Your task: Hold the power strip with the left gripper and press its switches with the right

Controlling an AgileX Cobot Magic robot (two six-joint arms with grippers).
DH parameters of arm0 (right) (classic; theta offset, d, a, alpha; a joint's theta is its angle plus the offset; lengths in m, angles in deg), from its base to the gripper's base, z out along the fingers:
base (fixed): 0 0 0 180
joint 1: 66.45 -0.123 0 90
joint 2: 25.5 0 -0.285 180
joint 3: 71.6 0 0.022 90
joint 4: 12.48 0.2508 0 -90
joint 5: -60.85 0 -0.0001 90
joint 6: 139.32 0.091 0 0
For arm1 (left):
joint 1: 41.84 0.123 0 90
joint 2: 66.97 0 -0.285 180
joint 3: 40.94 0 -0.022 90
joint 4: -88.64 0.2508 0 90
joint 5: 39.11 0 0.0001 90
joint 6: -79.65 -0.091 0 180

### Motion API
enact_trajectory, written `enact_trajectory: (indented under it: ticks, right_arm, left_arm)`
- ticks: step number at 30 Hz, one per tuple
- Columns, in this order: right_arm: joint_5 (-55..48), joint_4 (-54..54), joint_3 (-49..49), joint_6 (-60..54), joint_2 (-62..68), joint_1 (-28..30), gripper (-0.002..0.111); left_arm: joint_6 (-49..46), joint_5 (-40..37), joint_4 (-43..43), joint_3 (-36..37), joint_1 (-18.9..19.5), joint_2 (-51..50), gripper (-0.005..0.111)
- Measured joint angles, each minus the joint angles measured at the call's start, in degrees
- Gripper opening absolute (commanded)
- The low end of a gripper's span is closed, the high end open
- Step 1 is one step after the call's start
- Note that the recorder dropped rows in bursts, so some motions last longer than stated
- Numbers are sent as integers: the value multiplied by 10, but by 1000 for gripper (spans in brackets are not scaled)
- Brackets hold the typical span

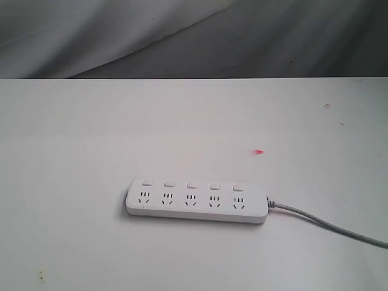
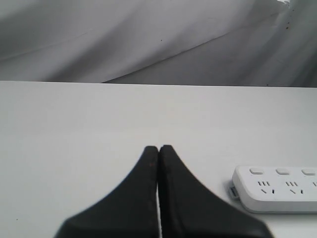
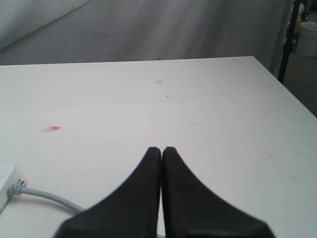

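Both closed, empty: left gripper [image 2: 158, 149], right [image 3: 161, 149].

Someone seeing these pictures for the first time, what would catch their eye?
A white power strip lies flat on the table, its grey cord trailing right in the exterior view. A red mark sits beyond it. The left end effector and right end effector are shut, empty, off the strip.

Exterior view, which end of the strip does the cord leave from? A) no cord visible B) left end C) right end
C: the grey cord comes out of the right end of the power strip and runs off toward the right edge of the view.
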State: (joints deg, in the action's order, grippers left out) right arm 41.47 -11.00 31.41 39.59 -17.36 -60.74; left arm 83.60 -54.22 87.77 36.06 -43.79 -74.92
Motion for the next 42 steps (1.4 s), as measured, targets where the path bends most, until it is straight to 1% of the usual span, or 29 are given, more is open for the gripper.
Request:
enact_trajectory:
  ticks: [9,16,20,22,23,24,25,27,28,30,33,35,38,42]
  right_arm:
    - [0,0,0,0,0,0,0]
    - [0,0,0,0,0,0,0]
    - [0,0,0,0,0,0,0]
    - [0,0,0,0,0,0,0]
    - [0,0,0,0,0,0,0]
    - [0,0,0,0,0,0,0]
    - [0,0,0,0,0,0,0]
    - [0,0,0,0,0,0,0]
    - [0,0,0,0,0,0,0]
    - [0,0,0,0,0,0,0]
    - [0,0,0,0,0,0,0]
    - [0,0,0,0,0,0,0]
    - [0,0,0,0,0,0,0]
    - [0,0,0,0,0,0,0]
  left_arm:
    - [3,0,-38,0,0,0,0]
    - [3,-1,-38,0,0,0,0]
    - [2,3,-19,0,0,0,0]
    - [2,44,-38,0,0,0,0]
    - [3,96,-47,0,0,0,0]
    - [4,119,-50,0,0,0,0]
    - [4,174,-52,0,0,0,0]
    - [13,217,-56,0,0,0,0]
    - [16,217,-62,-2,0,0,0]
    - [22,213,-69,-27,0,0,0]
    - [23,212,-71,-88,0,0,0]
    - [9,198,-71,-128,0,-7,0]
    - [-22,161,-71,-193,0,-48,0]
    - [-64,117,-71,-286,0,-131,0]
